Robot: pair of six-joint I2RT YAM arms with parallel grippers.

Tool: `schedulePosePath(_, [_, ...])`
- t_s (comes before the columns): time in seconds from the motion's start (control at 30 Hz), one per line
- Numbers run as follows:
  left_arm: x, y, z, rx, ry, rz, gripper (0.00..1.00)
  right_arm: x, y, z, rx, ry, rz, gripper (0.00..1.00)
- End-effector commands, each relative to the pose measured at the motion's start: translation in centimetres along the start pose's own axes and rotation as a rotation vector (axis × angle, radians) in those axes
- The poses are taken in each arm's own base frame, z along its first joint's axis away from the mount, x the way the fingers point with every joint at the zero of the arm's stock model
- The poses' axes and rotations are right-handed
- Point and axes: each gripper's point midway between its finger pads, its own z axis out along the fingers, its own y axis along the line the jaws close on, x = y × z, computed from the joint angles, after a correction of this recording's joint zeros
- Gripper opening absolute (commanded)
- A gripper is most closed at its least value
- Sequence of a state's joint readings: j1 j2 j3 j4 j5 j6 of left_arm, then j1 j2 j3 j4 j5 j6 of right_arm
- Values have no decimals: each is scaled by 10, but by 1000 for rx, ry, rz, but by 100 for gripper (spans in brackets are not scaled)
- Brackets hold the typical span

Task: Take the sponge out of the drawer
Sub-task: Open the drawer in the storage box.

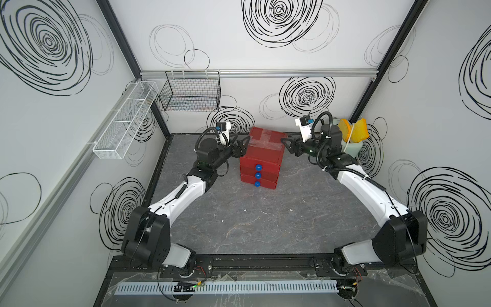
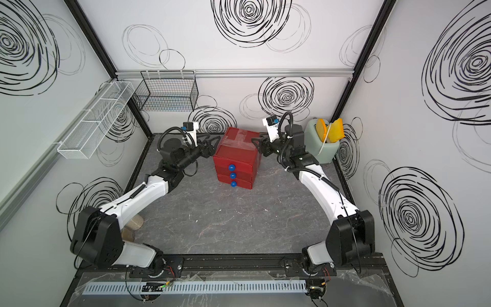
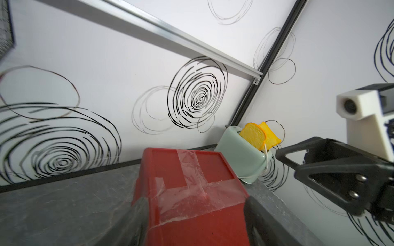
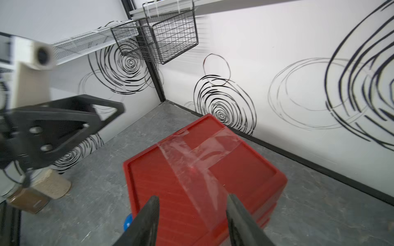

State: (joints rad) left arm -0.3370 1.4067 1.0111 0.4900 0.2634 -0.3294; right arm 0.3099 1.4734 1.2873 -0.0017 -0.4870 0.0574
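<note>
**Sponge not showing yet, every drawer sitting shut**

So the sponge isn't turning up in any view. I'm guessing it's hiding inside one of the three drawers of the red drawer unit [image 1: 261,159], but which one I can't tell. The unit is standing toward the back of the grey table [image 1: 252,226]. Its blue knobs [image 1: 258,167] are lining up down the front and all three fronts are sitting flush, so nothing is being pulled open.

Both arms are hanging up at the top of the unit rather than down at the knobs. The left gripper [image 1: 243,146] is sitting just beside the top left edge, jaws spread wide with nothing in them. In its wrist view the fingers [image 3: 132,223] are framing the lid and the clear tape [image 3: 191,187] crossing it. The right gripper [image 1: 287,145] is doing the same at the opposite edge, jaws roughly half apart and also carrying nothing. I can't tell whether either one is actually touching the plastic. A mint toaster [image 1: 352,148] is sitting in the corner behind the right arm, out of the way.

Progress-wise I'm calling this basically the start. What's left is getting onto a knob, sliding the right drawer out, reaching in and lifting the sponge clear. My guess is one gripper is lining up to brace the unit.
</note>
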Motion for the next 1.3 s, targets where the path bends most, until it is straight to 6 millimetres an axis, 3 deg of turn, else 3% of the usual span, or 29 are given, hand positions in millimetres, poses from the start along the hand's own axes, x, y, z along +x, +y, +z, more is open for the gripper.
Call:
schedulePosePath(0.0, [-14, 14, -32, -141, -33, 102, 71, 39, -23, 29, 17, 150, -20, 49])
schedulePosePath(0.07, [-3, 9, -52, -169, -21, 98, 63, 48, -33, 44, 24, 188, -30, 47])
schedulePosePath(0.17, [32, -9, -72, -191, 36, 96, 63, 55, -42, 60, 37, 227, -48, 49])
schedulePosePath(0.37, [103, -68, -92, -102, 152, 121, 66, 58, -43, 72, 42, 238, -98, 51])
schedulePosePath(0.47, [124, -87, -91, -66, 185, 111, 65, 69, -44, 77, 47, 272, -103, 51])
schedulePosePath(0.73, [130, -94, -65, -70, 140, 127, 70, 91, -38, 74, 33, 308, -89, 51])
schedulePosePath(1.03, [124, -67, -38, -161, 81, 113, 68, 102, -30, 69, 16, 296, -49, 51])
schedulePosePath(1.27, [127, -50, -30, -168, 76, 81, 67, 105, -26, 72, 2, 301, -44, 51])
